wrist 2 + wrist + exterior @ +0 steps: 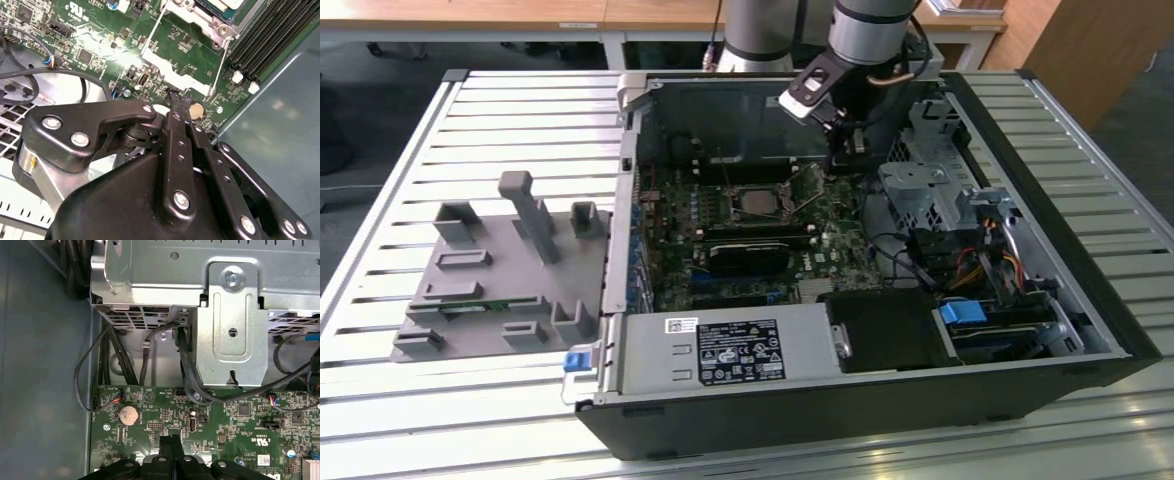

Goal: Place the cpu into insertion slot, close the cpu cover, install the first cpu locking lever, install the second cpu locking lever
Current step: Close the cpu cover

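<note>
Right now the hand [177,100] is narrow. Its two black fingers [165,447] are pressed flat together with nothing visible between them. The tips sit low over the green board [240,435], just beside a coin battery [128,415]; whether they touch the board I cannot tell.

Past the tips in the second wrist view, two thin wire levers [151,35] run lengthwise from the socket towards the hand, one on each side of a pale metal strip [175,70]. At their far end is the grey metal frame of the socket [207,22], with memory slots [270,35] beside it.

In the exterior view the hand [850,150] points down inside the open computer case [854,420]. It stands between the socket and the metal drive cage [921,195]. The chip [758,203] appears to lie flat in the socket, face up, to the exterior view's left of the hand and a little nearer the camera, near but clearly apart. Being square, it has no long axis, and its edges line up with the board's. I judge the cover stands open, though I cannot tell whether the levers are latched.

The case sits on a slatted tabletop [1067,150], and a grey parts holder [494,270] stands well off to the exterior view's left.
</note>
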`<state>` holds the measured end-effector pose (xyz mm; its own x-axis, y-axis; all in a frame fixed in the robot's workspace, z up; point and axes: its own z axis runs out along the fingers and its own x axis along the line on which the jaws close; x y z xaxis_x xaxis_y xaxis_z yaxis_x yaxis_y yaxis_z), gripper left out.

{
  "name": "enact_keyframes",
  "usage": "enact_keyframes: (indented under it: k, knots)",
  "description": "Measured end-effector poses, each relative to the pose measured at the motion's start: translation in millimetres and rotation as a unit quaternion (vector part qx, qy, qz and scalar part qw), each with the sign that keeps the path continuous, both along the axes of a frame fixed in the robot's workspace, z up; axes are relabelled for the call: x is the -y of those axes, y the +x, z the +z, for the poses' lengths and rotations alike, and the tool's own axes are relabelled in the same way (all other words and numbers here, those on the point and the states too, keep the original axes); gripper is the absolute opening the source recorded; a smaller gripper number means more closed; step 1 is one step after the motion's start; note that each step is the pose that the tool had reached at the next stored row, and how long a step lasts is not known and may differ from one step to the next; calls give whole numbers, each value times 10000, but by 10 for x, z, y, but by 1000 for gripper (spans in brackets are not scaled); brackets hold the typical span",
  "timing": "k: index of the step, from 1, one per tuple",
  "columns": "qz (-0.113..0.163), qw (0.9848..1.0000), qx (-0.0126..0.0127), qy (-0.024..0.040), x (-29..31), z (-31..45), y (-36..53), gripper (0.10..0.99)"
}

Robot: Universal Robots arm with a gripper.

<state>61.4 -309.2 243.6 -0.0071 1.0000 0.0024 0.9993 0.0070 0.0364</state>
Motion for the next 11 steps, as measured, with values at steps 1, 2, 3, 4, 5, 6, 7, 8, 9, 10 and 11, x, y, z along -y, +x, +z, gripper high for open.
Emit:
enact_keyframes:
  k: [1, 2, 3, 4, 5, 6, 7, 8, 9, 10, 11]
  knots:
    - [0, 10000, 0, 0, -2, -15, 0, 106]
    - [0, 10000, -1, 0, -4, -30, 0, 106]
    - [1, 10000, 0, 1, -5, -40, 0, 106]
    - [0, 10000, 0, 0, -5, -43, -8, 106]
    - [0, 10000, -1, -1, -5, -44, -23, 106]
    - [0, 10000, -1, 0, -5, -45, -42, 106]
    - [0, 10000, 0, 0, -4, -46, -63, 106]
    - [0, 10000, 0, 0, -4, -46, -80, 106]
    - [0, 10000, 0, 1, -5, -47, -104, 106]
    - [1, 10000, 0, 1, -5, -47, -127, 106]
    - [0, 10000, 0, 0, -5, -48, -150, 106]
